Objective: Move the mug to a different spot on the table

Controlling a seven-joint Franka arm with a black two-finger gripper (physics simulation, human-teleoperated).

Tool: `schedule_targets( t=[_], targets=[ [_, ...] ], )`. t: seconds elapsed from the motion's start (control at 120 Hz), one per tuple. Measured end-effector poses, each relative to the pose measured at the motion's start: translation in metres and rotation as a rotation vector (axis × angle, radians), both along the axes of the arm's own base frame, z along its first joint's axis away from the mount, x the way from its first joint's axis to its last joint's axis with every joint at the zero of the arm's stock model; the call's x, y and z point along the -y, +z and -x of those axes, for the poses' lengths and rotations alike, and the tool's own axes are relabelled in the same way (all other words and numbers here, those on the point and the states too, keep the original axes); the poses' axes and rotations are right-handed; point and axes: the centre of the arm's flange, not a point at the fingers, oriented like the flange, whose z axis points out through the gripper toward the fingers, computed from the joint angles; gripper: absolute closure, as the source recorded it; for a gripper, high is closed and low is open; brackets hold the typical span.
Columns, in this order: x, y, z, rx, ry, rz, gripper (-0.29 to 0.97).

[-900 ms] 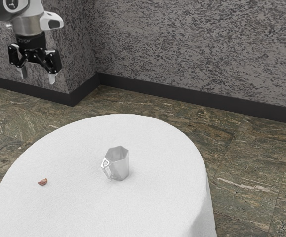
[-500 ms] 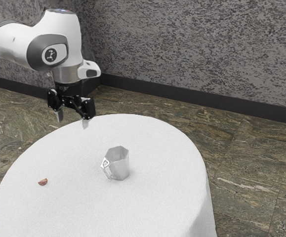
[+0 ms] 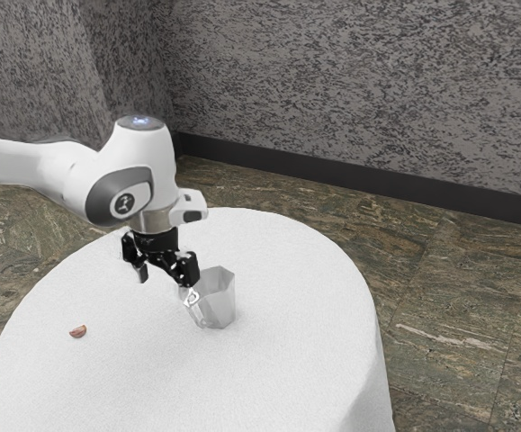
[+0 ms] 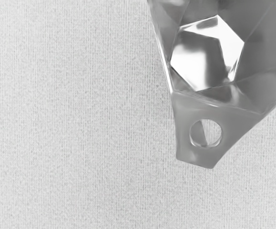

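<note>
Our black two-finger gripper (image 3: 166,277) hangs low, just beside the faceted silver metal mug (image 3: 215,297), on the mug's handle side, fingers spread apart and closed on nothing. The mug stands upright on the round white-clothed table (image 3: 296,360), mouth up. Its flat pierced handle (image 3: 192,304) juts out toward the gripper, and the finger nearer the mug looks close to that handle, though we cannot tell whether they touch. In the wrist view the mug (image 4: 209,62) and handle (image 4: 202,136) sit off to one side, so we judge the hand is not yet centred over the mug. The coming move likely turns on sliding across onto the handle. A small reddish-brown scrap (image 3: 78,331) lies well apart from the mug.
</note>
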Motion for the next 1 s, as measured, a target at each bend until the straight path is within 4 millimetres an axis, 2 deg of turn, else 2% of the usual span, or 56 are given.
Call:
schedule_targets(
  t=[0.417, 0.633, 1.0],
  targets=[
    [0.024, -0.043, -0.005, 0.021, -0.132, 0.031, 0.01],
    [0.015, -0.058, -0.011, 0.022, -0.146, 0.035, 0.01],
    [0.017, -0.075, -0.020, 0.055, -0.197, 0.039, 0.01]
  ],
)
